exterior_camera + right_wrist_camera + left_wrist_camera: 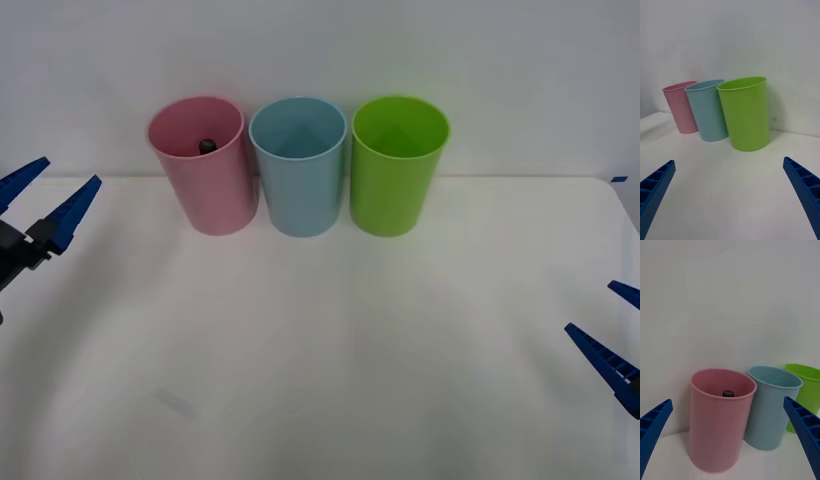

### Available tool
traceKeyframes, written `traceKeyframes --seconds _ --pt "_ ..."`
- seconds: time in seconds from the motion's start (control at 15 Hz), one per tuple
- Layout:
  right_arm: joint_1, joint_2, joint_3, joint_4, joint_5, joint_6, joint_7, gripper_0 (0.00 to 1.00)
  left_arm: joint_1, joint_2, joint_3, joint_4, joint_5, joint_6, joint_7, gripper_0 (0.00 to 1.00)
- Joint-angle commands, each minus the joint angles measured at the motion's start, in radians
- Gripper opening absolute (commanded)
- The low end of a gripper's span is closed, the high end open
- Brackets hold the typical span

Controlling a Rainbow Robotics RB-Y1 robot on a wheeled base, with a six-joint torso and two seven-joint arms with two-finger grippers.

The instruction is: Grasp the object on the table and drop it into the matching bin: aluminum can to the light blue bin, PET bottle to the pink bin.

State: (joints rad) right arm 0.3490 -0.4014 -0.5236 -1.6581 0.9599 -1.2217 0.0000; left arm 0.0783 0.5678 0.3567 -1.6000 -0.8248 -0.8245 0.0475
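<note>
The pink bin (205, 170) (680, 108) (720, 420) stands leftmost in a row at the back of the white table (320, 350). Just inside its rim shows the black cap of the PET bottle (207, 146) (728, 393); the rest of the bottle is hidden by the bin wall. The light blue bin (299, 165) (708, 110) (769, 408) stands beside the pink one, touching it. My left gripper (45, 195) (728, 437) is open at the table's left edge, above and in front of the pink bin. My right gripper (615, 335) (728, 197) is open at the right edge.
A green bin (397, 165) (747, 112) (807, 393) stands to the right of the light blue one, close against it. A plain white wall rises directly behind the three bins. A small blue mark (619, 179) sits at the table's far right corner.
</note>
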Motion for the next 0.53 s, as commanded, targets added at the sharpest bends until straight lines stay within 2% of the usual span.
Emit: traceKeyframes --seconds 0.07,0.27,0.53 --pt "0.0 0.0 0.0 0.0 0.0 0.0 0.0 1.0 0.089 0.03 0.048 0.002 0.006 -0.09 -0.017 1.0" --pt "0.0 0.0 0.0 0.0 0.0 0.0 0.0 1.0 0.176 0.06 0.088 0.002 0.004 -0.185 -0.041 1.0" --pt "0.0 0.0 0.0 0.0 0.0 0.0 0.0 1.0 0.293 0.064 0.179 0.002 -0.051 -0.335 -0.074 1.0"
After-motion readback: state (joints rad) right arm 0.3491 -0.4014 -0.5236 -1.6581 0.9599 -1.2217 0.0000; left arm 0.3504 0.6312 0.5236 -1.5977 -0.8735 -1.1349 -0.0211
